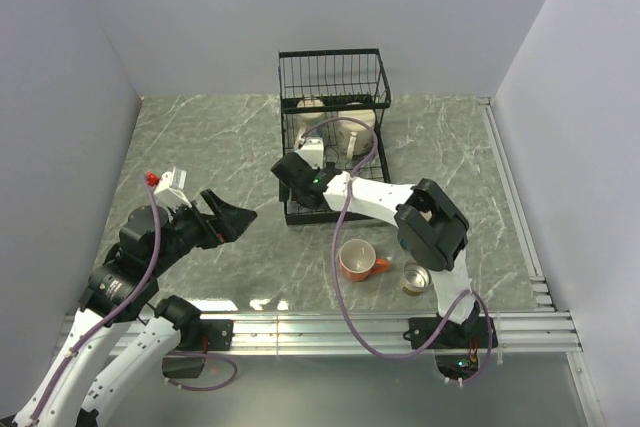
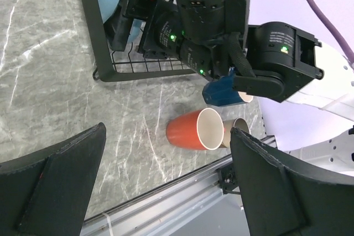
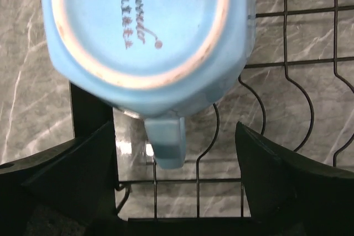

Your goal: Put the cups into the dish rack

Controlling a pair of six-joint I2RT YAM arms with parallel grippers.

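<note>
The black wire dish rack (image 1: pixel 330 55) stands at the back middle, with two cream cups (image 1: pixel 352 123) at the back of its low tray. My right gripper (image 1: pixel 296 180) is open over the low tray. In the right wrist view the light blue cup (image 3: pixel 146 26) sits upside down on the rack wires (image 3: pixel 310 109), its handle between my open gripper's (image 3: pixel 177 175) fingers, untouched. The orange cup (image 1: pixel 357 260) and the small steel cup (image 1: pixel 415 277) stand near the front edge. My left gripper (image 1: pixel 226 217) is open and empty, left of them. The dark blue cup (image 2: pixel 224 93) shows under the right arm.
The right arm (image 1: pixel 400 202) stretches from the front right across to the rack's low tray. Grey walls close in the table at the left, back and right. A metal rail (image 1: pixel 330 325) runs along the front edge.
</note>
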